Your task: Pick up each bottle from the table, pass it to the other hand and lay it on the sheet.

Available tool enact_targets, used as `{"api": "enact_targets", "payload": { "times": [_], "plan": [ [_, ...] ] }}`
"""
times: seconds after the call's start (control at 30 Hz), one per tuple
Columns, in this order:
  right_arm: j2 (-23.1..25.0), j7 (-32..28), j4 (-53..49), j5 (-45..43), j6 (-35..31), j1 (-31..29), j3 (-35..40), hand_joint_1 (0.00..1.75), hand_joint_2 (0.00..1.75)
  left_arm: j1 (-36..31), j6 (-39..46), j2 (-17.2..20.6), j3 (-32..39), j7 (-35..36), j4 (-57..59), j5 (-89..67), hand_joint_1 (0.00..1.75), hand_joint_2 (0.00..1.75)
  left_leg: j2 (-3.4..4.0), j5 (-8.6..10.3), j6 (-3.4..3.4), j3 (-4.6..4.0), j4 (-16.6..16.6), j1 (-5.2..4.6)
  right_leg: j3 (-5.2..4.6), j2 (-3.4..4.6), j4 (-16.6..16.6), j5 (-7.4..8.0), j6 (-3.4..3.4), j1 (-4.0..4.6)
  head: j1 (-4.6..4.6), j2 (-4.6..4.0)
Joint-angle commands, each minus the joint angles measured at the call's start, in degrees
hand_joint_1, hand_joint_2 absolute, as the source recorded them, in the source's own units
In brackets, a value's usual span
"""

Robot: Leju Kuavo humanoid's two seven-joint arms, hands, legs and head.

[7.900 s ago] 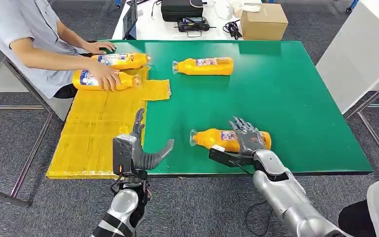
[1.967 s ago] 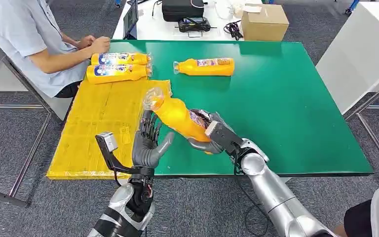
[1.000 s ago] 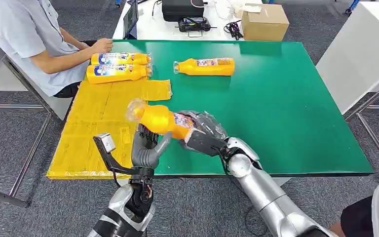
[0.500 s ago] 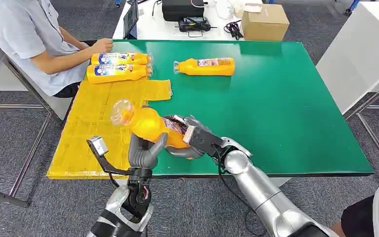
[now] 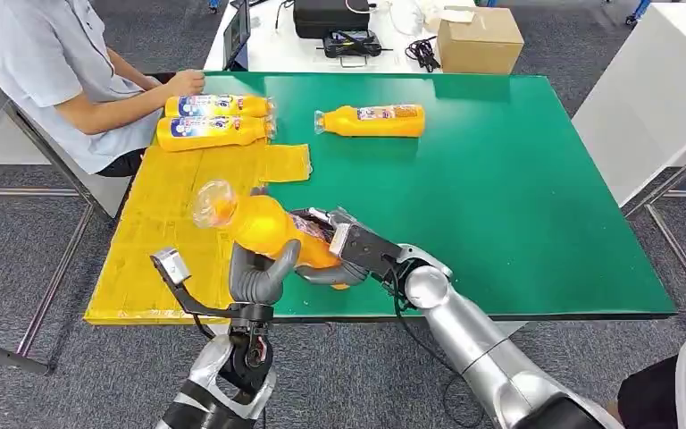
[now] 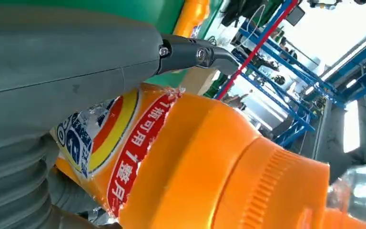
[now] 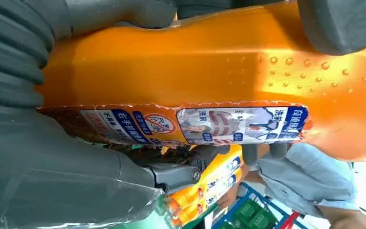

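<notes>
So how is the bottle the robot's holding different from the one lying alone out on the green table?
The held bottle is up in the air, gripped by the right hand with the left hand wrapping it; the lone bottle lies untouched on the green table. The held bottle tilts, cap up toward the yellow sheet; the lone bottle lies flat, cap pointing left. Both are orange with printed labels.

Orange bottle [image 5: 263,225] in both hands, right hand [image 5: 344,255], left hand [image 5: 257,273]
</notes>
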Motion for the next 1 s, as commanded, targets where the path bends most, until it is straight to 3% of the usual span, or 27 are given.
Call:
{"api": "enact_targets", "payload": {
  "times": [0.03, 0.1, 0.33, 0.4, 0.5, 0.53, 0.57, 0.63, 0.67, 0.77, 1.0],
  "plan": [
    [-0.63, 0.23, 4.21, 0.58, -1.19, -3.73, 2.96, 1.5, 1.75, -1.93, 1.56, 1.76, -1.0, -1.15, 1.78, -2.62, 1.75, 1.75, 0.08, -0.04, -0.08, 0.16, -0.03, 0.01, 0.13, 0.07, -0.01, -0.03, -0.11, 0.02, 0.02, 0.0],
    [-0.56, 0.62, 4.27, 1.25, -2.36, -3.83, 2.87, 1.4, 1.75, -2.02, 3.17, 1.82, -1.05, -1.76, 1.7, -4.04, 1.75, 1.75, 0.16, -0.15, -0.17, 0.4, -0.01, 0.02, 0.32, 0.13, 0.06, -0.13, -0.23, 0.03, 0.02, 0.0],
    [-0.77, 0.43, 3.72, 0.58, -2.05, -3.36, 2.39, 1.38, 1.75, -1.93, 3.15, 1.78, -1.08, -1.96, 1.59, -4.51, 1.75, 1.75, 0.11, -0.14, -0.16, 0.38, -0.01, 0.03, 0.31, 0.08, 0.03, -0.13, -0.22, 0.05, 0.0, 0.0],
    [-0.81, 0.38, 3.82, 0.8, -2.27, -3.4, 2.41, 1.1, 1.75, -1.81, 2.82, 1.84, -1.16, -2.3, 1.19, -4.8, 1.75, 1.75, 0.09, -0.09, -0.11, 0.25, -0.02, 0.01, 0.19, 0.06, 0.01, -0.08, -0.14, 0.02, 0.0, 0.0],
    [-0.73, 0.22, 4.07, 0.51, -2.4, -3.05, 1.82, 1.05, 1.75, -1.72, 2.48, 1.88, -1.24, -2.24, 0.97, -4.87, 1.75, 1.75, 0.07, -0.09, -0.11, 0.23, 0.0, 0.01, 0.18, 0.04, 0.03, -0.09, -0.14, 0.02, 0.0, 0.0],
    [-0.87, 0.17, 4.15, 0.34, -2.37, -2.97, 1.61, 0.42, 1.75, -1.82, 2.5, 1.84, -1.23, -2.23, 1.19, -4.87, 1.75, 1.75, 0.09, -0.12, -0.14, 0.37, -0.03, 0.03, 0.31, 0.06, 0.0, -0.12, -0.19, 0.04, 0.0, 0.0],
    [-0.91, 0.17, 4.22, 0.37, -2.55, -2.95, 1.5, 0.28, 1.75, -1.91, 2.5, 1.78, -1.25, -2.22, 1.37, -4.88, 1.75, 1.75, 0.04, -0.04, -0.07, 0.15, -0.03, 0.0, 0.11, 0.02, -0.01, -0.04, -0.1, 0.01, 0.02, 0.0],
    [-1.01, 0.17, 4.25, 0.38, -2.56, -2.98, 1.45, 0.28, 1.75, -1.92, 2.5, 1.78, -1.25, -2.22, 1.38, -4.88, 1.75, 1.75, 0.05, -0.06, -0.09, 0.2, -0.02, 0.03, 0.16, 0.02, -0.01, -0.06, -0.13, 0.04, 0.02, 0.0],
    [-0.92, 0.22, 4.32, 0.58, -2.79, -3.01, 1.36, 0.0, 1.75, -1.98, 2.54, 1.78, -1.26, -2.17, 1.53, -4.99, 1.75, 1.75, 0.05, -0.09, -0.12, 0.27, -0.01, 0.01, 0.22, 0.03, 0.02, -0.1, -0.16, 0.02, 0.0, 0.0],
    [-0.73, 0.33, 4.42, 1.32, -3.47, -3.12, 1.19, 0.0, 1.75, -1.95, 2.59, 1.8, -1.31, -2.14, 1.51, -5.23, 1.75, 1.75, 0.06, -0.07, -0.1, 0.22, -0.01, 0.01, 0.16, 0.04, 0.02, -0.07, -0.14, 0.02, 0.0, 0.0],
    [-0.07, 1.22, 3.47, 11.51, -14.9, -1.86, 0.57, 0.0, 1.75, -1.9, 6.39, 1.58, 0.91, -0.8, 1.03, -5.68, 1.75, 1.75, 0.06, -0.04, -0.07, 0.14, -0.03, 0.0, 0.08, 0.04, -0.01, -0.04, -0.1, 0.01, 0.02, 0.0]
  ]
}}
